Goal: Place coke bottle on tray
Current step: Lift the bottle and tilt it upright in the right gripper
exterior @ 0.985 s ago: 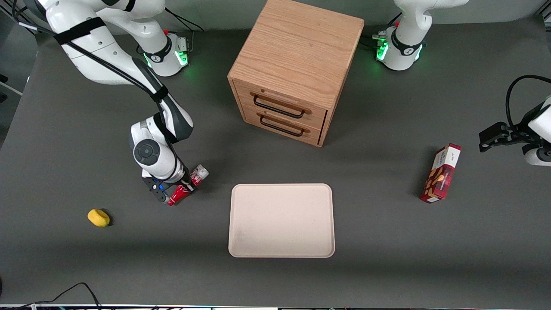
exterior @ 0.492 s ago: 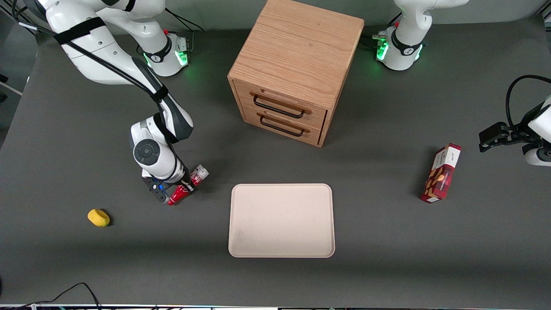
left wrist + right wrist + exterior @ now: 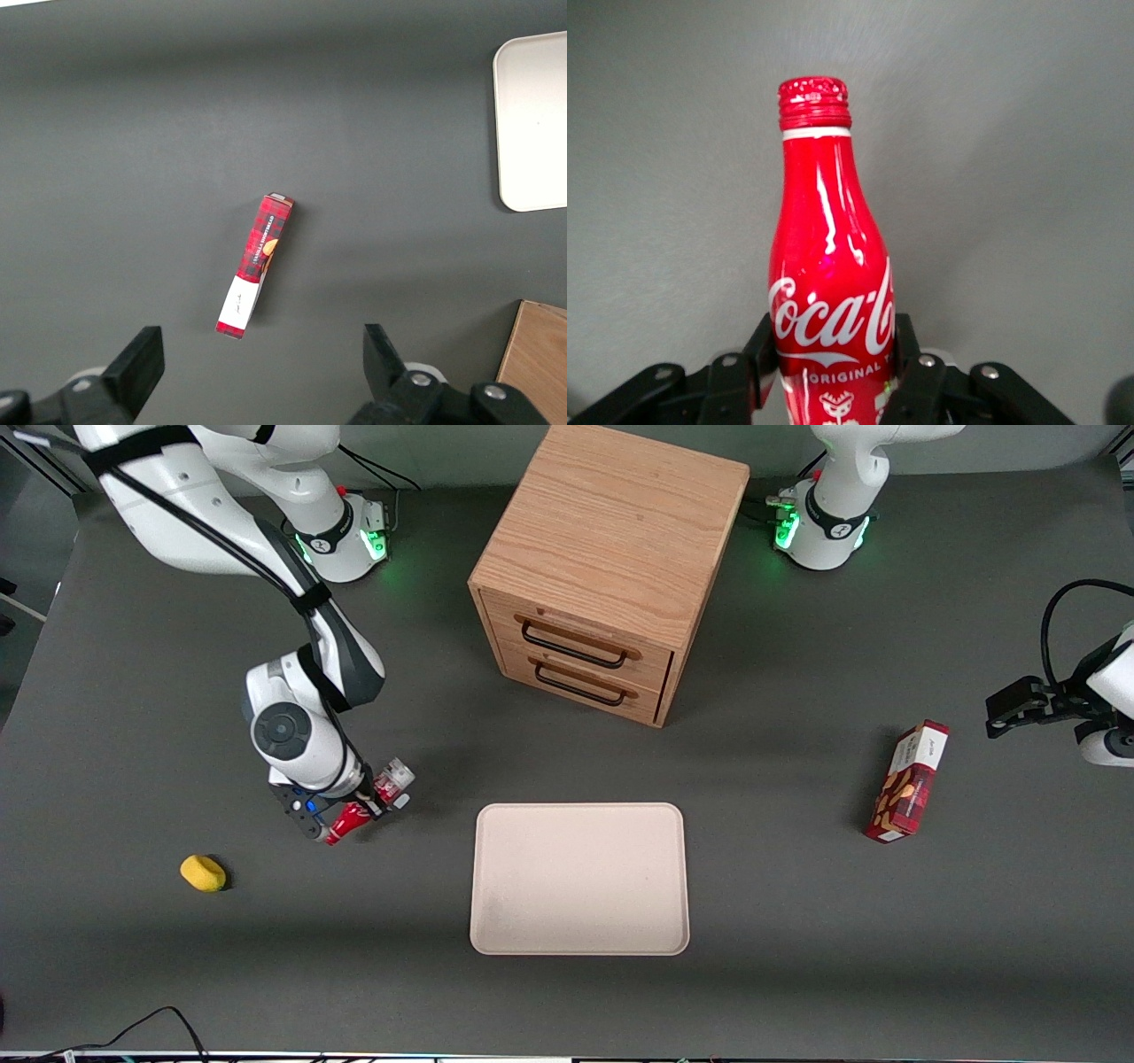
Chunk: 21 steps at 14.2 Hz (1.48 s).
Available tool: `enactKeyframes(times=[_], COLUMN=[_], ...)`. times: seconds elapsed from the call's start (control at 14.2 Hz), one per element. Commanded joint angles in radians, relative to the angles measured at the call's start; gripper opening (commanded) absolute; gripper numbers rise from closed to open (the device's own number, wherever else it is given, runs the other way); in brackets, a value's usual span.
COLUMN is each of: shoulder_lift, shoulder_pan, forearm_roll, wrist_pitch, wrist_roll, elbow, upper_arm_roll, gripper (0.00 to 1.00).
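You have one coke bottle to look at: slim, glossy red, with white script lettering across its belly, a thin white ring under a ribbed red cap, and a narrow neck. In the front view the coke bottle hangs tilted, its silver-grey base pointing toward the drawer cabinet and its cap end nearer the camera.

Your claw is clamped on the bottle's lower body, with a black finger pressed against each side of the lettering. It sits above the table, toward the working arm's end, beside the tray and clear of its rim.

Count the rest: one cream-beige tray with rounded corners, lying flat, nearer the camera than the cabinet; one wooden cabinet with two drawers, each with a dark handle; one red snack box toward the parked arm's end; one small yellow object, nearer the camera than the claw.
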Motion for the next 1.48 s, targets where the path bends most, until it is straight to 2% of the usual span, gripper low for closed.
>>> enactKeyframes(times=[0.0, 0.42, 0.63, 0.91, 1.13, 1.41], shoulder_lift=[-0.074, -0.089, -0.085, -0.063, 0.016, 0.165], shoulder_pan=[-0.057, -0.068, -0.059, -0.059, -0.052, 0.039], forearm_roll=[0.039, 0.173, 0.179, 0.176, 0.169, 0.162], wrist_pitch=[-0.198, -0.608, -0.762, -0.773, -0.773, -0.765], wrist_roll=[-0.031, -0.12, -0.131, -0.204, -0.216, -0.215], elbow=[0.087, 0.426, 0.554, 0.598, 0.695, 0.868], upper_arm_roll=[0.075, 0.094, 0.094, 0.089, 0.095, 0.084], gripper=[0.0, 0.0, 0.0, 0.0, 0.0, 0.0])
